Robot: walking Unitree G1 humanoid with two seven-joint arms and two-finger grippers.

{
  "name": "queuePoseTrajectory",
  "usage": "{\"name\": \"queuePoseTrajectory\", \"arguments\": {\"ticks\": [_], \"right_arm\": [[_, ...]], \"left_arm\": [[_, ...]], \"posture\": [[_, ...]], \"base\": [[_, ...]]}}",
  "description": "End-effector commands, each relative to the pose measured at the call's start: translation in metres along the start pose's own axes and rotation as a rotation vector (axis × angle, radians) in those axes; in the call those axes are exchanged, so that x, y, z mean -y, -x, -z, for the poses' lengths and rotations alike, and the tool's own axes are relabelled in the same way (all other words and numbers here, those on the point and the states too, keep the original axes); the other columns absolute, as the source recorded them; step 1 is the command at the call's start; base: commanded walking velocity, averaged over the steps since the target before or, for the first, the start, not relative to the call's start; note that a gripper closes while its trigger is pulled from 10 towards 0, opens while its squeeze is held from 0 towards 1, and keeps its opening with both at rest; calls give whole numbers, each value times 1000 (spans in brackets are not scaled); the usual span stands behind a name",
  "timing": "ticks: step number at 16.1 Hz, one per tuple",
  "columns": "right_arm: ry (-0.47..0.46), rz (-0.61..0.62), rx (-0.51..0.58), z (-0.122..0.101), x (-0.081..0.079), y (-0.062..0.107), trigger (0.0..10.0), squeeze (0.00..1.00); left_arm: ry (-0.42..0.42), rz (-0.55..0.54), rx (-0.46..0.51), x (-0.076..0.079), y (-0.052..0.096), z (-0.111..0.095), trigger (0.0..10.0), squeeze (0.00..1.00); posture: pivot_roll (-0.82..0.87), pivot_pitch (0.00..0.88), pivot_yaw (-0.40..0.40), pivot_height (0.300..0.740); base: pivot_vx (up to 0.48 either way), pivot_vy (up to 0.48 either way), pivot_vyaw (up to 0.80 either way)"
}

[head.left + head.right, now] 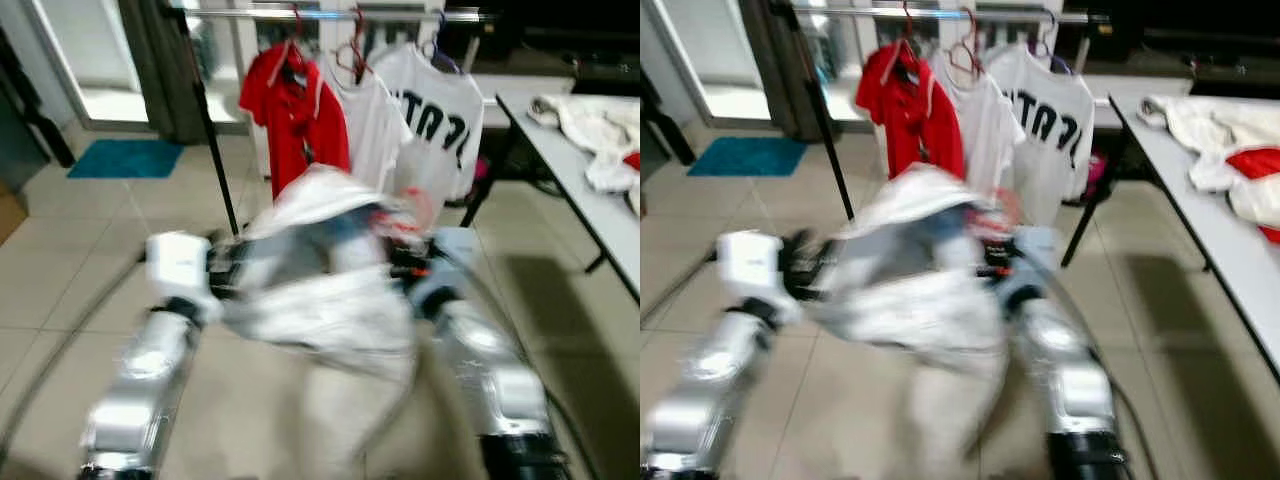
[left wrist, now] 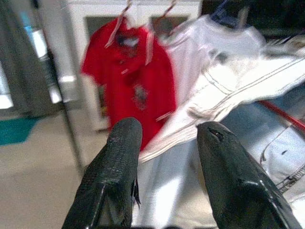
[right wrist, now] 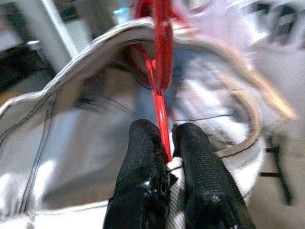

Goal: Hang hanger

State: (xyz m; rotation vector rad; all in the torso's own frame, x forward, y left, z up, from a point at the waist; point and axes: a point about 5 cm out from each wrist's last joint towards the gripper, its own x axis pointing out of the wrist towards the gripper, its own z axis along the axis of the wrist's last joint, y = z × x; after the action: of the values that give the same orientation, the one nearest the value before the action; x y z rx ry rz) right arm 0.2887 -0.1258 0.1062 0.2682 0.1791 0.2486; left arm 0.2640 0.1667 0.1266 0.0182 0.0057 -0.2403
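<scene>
A red hanger (image 3: 161, 71) carries a white garment (image 1: 330, 290) that I hold up in front of me between both arms. My right gripper (image 3: 167, 143) is shut on the red hanger, its fingers (image 3: 143, 157) pinching it at the garment's collar. My left gripper (image 2: 167, 138) is open at the garment's left side, with white fabric showing between its fingers (image 2: 119, 157). Ahead stands a clothes rail (image 1: 330, 14) with a red shirt (image 1: 295, 110), a white shirt (image 1: 375, 120) and a white lettered shirt (image 1: 440, 120) hanging on it. The head views are blurred.
A grey table (image 1: 590, 200) with a pile of white and red clothes (image 1: 595, 130) runs along the right. The rail's black upright pole (image 1: 215, 150) stands left of the shirts. A blue mat (image 1: 125, 157) lies on the tiled floor at far left.
</scene>
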Motion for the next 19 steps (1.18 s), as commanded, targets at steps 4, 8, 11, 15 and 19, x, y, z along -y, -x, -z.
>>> {"name": "queuePoseTrajectory", "arguments": {"ticks": [4, 8, 11, 15, 19], "right_arm": [[76, -76, 69, -10, -21, -7, 10000, 0], [87, -96, 67, -10, -25, -8, 10000, 0], [100, -101, 50, -7, -24, -8, 10000, 0], [115, -104, 41, -5, -28, -8, 10000, 0], [106, -79, 37, -4, -24, -6, 10000, 0]], "left_arm": [[-5, -65, 4, -11, 7, -1, 10000, 0], [-6, -50, 15, -14, 8, -4, 10000, 0], [-21, -39, 2, -13, 10, -3, 10000, 0], [-16, -13, -14, -9, 11, -3, 10000, 0], [-27, -11, -21, -10, 8, -3, 10000, 0]], "posture": [[44, 0, -19, 705], [56, 0, -17, 705], [58, 0, -34, 705], [60, 0, -24, 705], [53, 0, -14, 705]], "base": [[194, 0, 0], [292, 0, 306], [296, 0, 800], [291, 0, 400], [297, 0, 0]]}}
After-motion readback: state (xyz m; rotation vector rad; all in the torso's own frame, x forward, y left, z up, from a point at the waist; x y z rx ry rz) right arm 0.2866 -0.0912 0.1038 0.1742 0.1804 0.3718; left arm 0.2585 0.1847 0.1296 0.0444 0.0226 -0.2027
